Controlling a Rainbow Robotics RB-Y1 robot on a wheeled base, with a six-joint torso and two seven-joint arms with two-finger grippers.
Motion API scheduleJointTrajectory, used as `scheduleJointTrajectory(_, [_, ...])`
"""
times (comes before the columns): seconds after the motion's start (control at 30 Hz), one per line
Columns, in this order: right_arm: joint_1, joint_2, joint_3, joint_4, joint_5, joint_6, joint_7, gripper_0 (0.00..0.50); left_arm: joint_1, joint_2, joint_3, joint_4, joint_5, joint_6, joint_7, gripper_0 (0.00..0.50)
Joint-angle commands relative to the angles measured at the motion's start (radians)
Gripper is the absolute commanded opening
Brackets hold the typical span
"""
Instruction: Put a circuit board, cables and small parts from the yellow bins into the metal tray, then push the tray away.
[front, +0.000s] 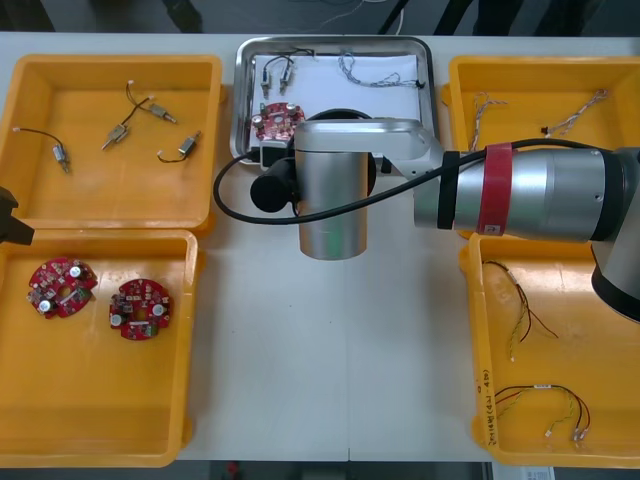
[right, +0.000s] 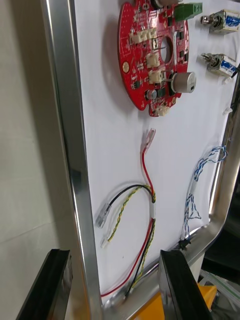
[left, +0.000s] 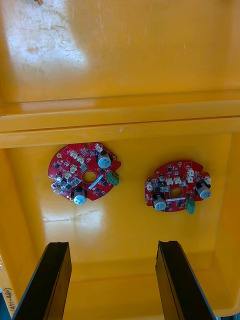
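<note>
At the far middle of the worktop (front: 330, 380): metal tray (front: 240, 80), white inside, between the yellow bins.

Tray contents, from the right wrist view:
- one red circuit board (right: 152, 55)
- two small metal parts (right: 220, 22) just beside the board
- red and yellow cable (right: 147, 210) (a black strand is twisted in), lying in loose loops between the board and the tray's rounded corner
- blue and white cable (right: 197, 175) along the opposite rim

Right arm (front: 540, 190) reaches across from the right, its wrist over the tray's near end. Right pincer (right: 115, 255) is wide open and holds nothing. The tray's long rim runs up between its fingers: one finger is outside the rim over the worktop, the other by the rounded corner. Whether either finger touches the tray, I cannot tell.

Left pincer (left: 112, 245) hangs over the near-left bin (front: 190, 330), fingers wide apart, nothing between them. Two spare boards (left: 85, 172) lie flat on that bin's floor, side by side and apart from each other.

Other bins:
- far-left bin (front: 110, 70): loose metal parts with black leads (front: 120, 130)
- far-right bin (front: 520, 75): twisted cables (front: 580, 112)
- near-right bin (front: 480, 400): red and yellow cables (front: 545, 400)
</note>
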Motion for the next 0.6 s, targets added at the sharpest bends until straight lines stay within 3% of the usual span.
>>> scheduleJointTrajectory(0.03, [-0.056, 0.019, 0.004, -0.066, -0.011, 0.066, 0.027, 0.500, 0.011, 0.047, 0.027, -0.027, -0.005, 0.006, 0.009, 0.500])
scheduleJointTrajectory(0.37, [0.013, 0.020, -0.068, -0.206, -0.020, 0.223, 0.023, 0.500, 0.011, 0.047, 0.027, -0.027, -0.005, 0.006, 0.009, 0.500])
scheduleJointTrajectory(0.6, [0.101, 0.019, -0.155, -0.364, -0.009, 0.412, 0.021, 0.500, 0.011, 0.047, 0.027, -0.027, -0.005, 0.006, 0.009, 0.500])
